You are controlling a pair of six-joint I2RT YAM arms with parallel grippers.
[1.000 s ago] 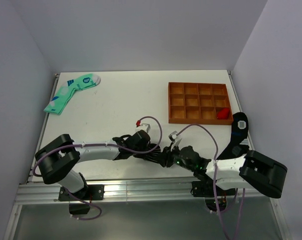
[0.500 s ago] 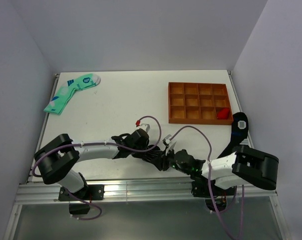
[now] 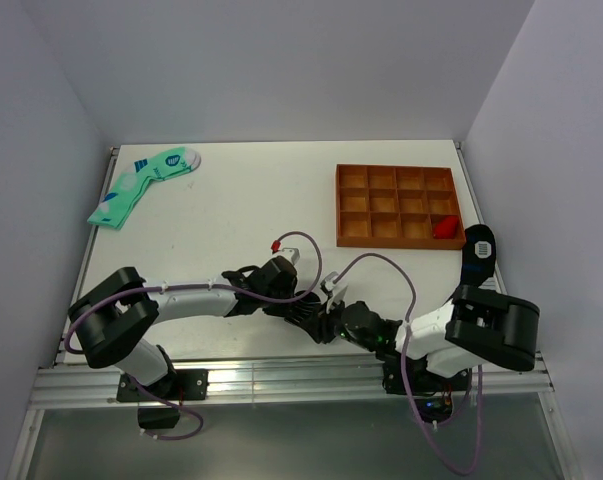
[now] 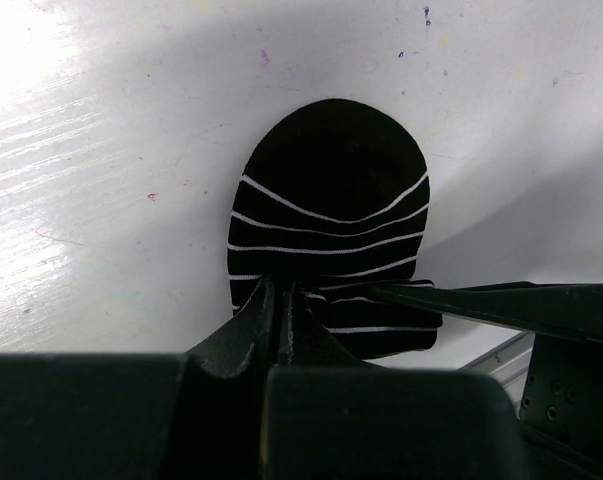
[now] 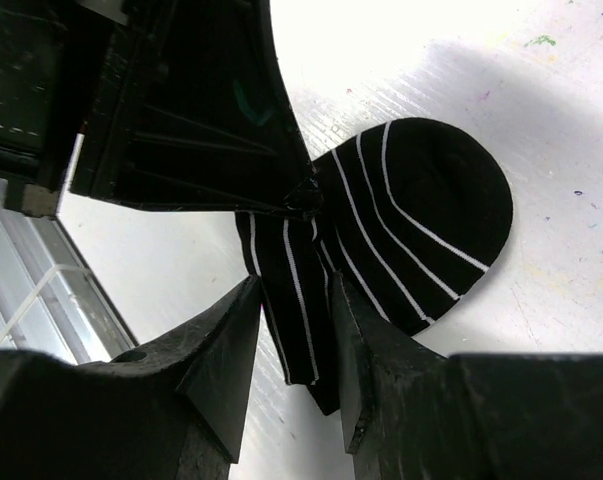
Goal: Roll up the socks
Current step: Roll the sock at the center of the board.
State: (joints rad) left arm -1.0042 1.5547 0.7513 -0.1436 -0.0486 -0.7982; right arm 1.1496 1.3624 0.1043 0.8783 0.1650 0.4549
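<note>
No writing I can read anywhere. The second sock (image 3: 478,250), lying at the table's (image 3: 241,210) right edge, carries a pale patch with marks too small to make out, and the blue marks on the green socks (image 3: 141,185) at the far left are just as unreadable.

From above, the sock (image 4: 331,200) I'm working on is almost wholly hidden under the two wrists, which meet near the front edge at the middle. Only the wrist cameras show it clearly.

It lies flat. In the left wrist view its rounded toe points away from the camera and its long axis runs straight out from the left gripper (image 4: 281,300). That gripper's jaws are together, pinching the near striped edge.

The right gripper (image 5: 293,300) has its jaws partly apart, astride the narrow folded end. I cannot tell whether they actually squeeze the cloth.

The tray (image 3: 339,205) holds a red thing (image 3: 444,228) in its near right corner cell.
</note>
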